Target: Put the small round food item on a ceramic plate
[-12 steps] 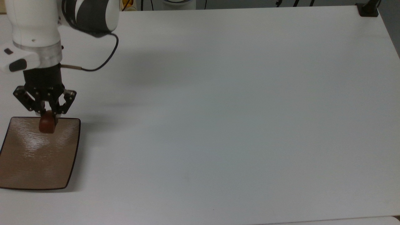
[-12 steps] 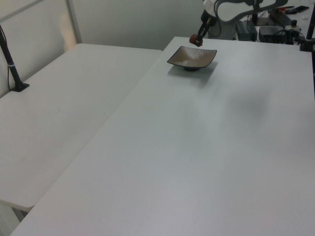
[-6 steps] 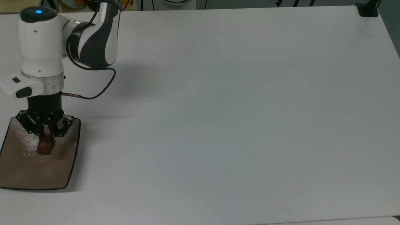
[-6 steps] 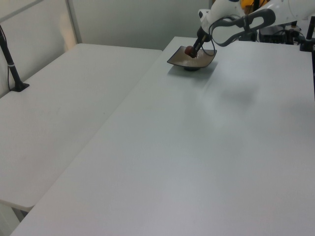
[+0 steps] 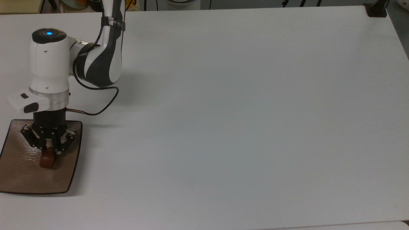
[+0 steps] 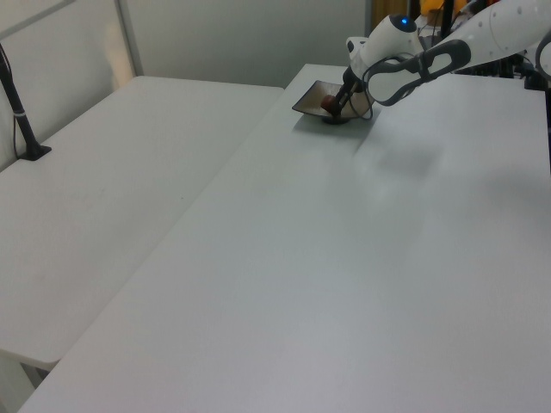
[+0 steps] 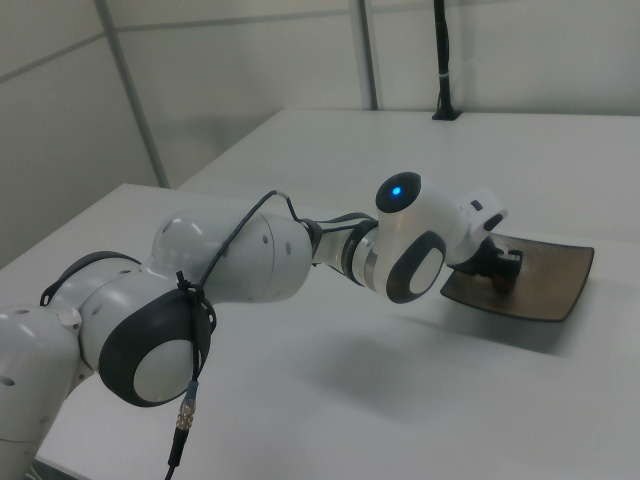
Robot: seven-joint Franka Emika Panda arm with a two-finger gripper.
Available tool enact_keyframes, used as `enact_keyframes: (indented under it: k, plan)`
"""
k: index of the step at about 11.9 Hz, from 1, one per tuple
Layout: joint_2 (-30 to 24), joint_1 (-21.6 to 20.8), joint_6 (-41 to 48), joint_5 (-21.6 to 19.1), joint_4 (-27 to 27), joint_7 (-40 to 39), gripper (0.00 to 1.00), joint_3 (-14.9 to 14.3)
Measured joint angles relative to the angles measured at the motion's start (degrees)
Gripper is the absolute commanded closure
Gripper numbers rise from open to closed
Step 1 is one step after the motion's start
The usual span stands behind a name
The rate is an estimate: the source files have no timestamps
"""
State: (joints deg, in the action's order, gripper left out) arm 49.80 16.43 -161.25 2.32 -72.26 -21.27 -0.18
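Two fingers of the gripper (image 5: 48,152) clamped on small round food item (image 5: 48,161), over ceramic plate (image 5: 19,175)

A lab: bare white tables (image 5: 243,111), panelled walls (image 7: 250,90), clamped camera posts (image 6: 19,103).

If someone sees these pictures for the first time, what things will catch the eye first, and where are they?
The white robot arm stands out first, bent down at the top view's left edge with a blue light on its joint. Its gripper is shut on the small round food item, a dark reddish-brown lump low over the square tan-brown ceramic plate. The rest of the white table stretches away bare.
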Motion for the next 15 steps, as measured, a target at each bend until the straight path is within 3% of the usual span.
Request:
enact_keyframes:
  k: [2, 4, 8, 11, 13, 15]
  plan:
    - [0.2, 0.2, -0.3, 0.0, 0.2, 0.0, 0.4, -0.1]
    - [0.2, 0.5, -0.3, 0.0, 0.2, 0.0, 0.31, -0.1]
    - [0.2, 0.5, -0.3, 0.0, 0.3, 0.0, 0.03, 0.0]
    - [-1.4, 0.3, -0.4, 0.0, 0.5, 0.0, 0.0, 0.0]
    - [-6.3, -0.5, -0.2, 0.0, -1.6, 0.0, 0.0, 0.1]
    - [-13.5, -2.1, 9.6, 0.0, -3.9, 0.0, 0.0, 0.2]
